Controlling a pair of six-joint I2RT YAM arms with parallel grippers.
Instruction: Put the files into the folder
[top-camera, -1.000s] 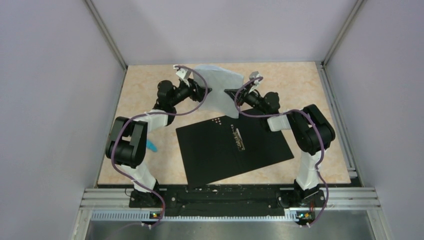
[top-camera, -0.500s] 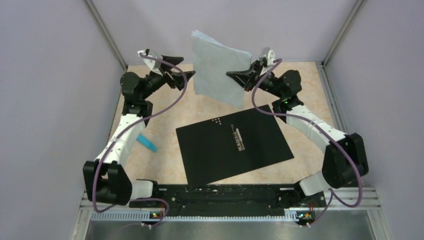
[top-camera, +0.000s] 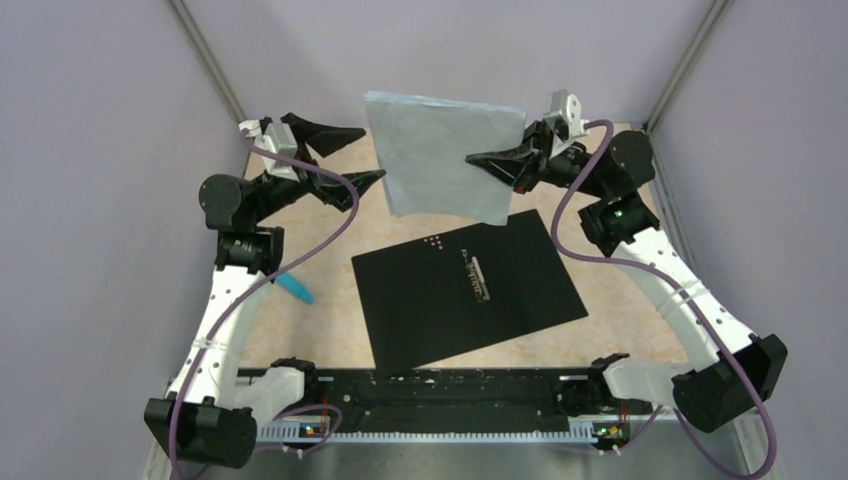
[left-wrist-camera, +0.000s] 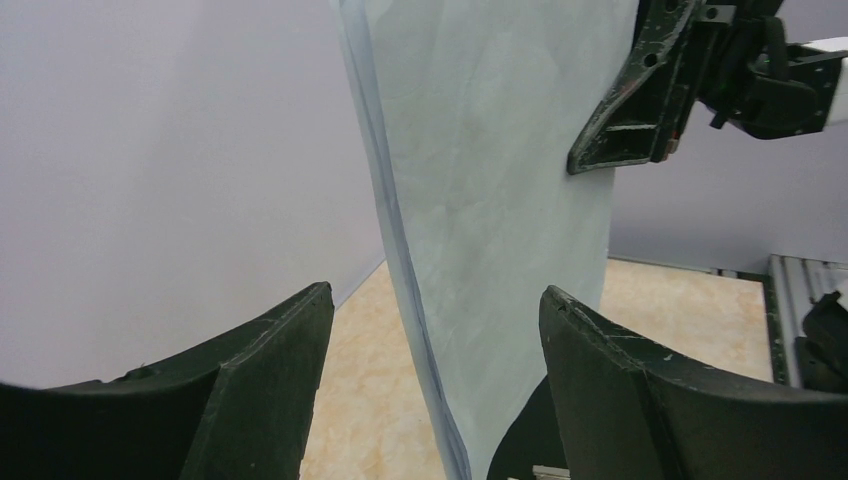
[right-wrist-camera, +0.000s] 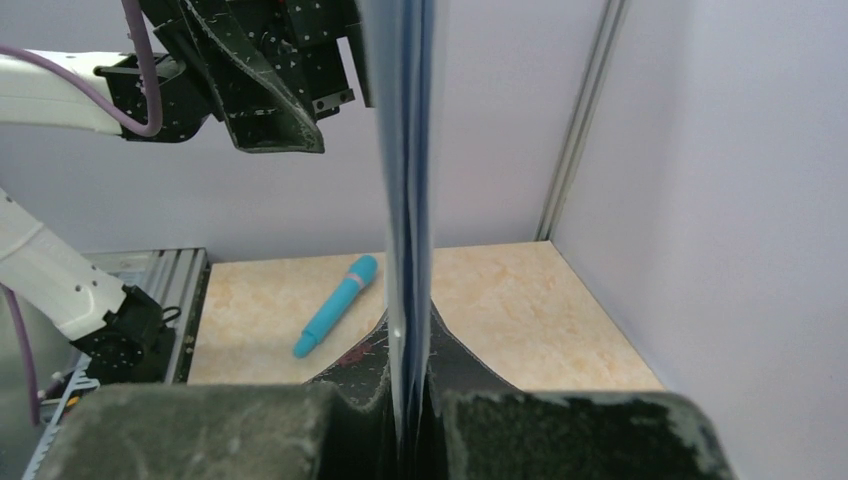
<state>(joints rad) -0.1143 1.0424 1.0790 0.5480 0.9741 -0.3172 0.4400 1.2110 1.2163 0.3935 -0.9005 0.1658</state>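
At the left of the top view, the left gripper hangs in the air with its jaws spread wide and nothing between them, aimed at the left edge of the files but a little apart from it; its own wrist view looks out between the two open jaws at that edge, standing upright just ahead. Below it a teal pen lies on the table. Further right, the files hang as a nearly upright stack high over the far part of the table, pinched at their right edge by the right gripper, whose jaws are closed tight on the sheets, as its wrist view shows edge-on. The folder lies open and flat, black inside up, below the sheets and towards the near side, its spine clip running slantwise; the sheets' lower corner hangs over the folder's far edge. So the files must come down and towards the arms' bases, and though the right arm is the only one holding them now, both arms are to do it, once the left gripper has taken their left edge. One second ago the sheets lay low at the far side of the table with both grippers at their sides; since then they have been raised and squared up, and the left arm has drawn back leftward
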